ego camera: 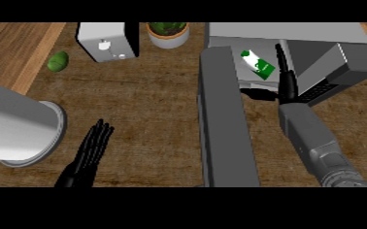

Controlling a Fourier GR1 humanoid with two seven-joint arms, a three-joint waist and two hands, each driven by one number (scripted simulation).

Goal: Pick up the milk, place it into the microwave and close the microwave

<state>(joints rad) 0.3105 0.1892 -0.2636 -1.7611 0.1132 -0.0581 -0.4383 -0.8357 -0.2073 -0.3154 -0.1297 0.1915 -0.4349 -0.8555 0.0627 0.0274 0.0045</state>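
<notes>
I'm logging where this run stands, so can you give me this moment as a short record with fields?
milk carton: lying inside the microwave
microwave door: open, swung out toward the robot
right hand: at the microwave's opening beside the carton, fingers straight, holding nothing
left hand: open, resting at lower left
step left: close the door
other things: potted plant, white toaster, green fruit, grey pot

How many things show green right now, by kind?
Milk carton, lying inside the open microwave: 1
Potted plant: 1
Green fruit or vegetable, at the counter's left: 1
Total: 3
</notes>
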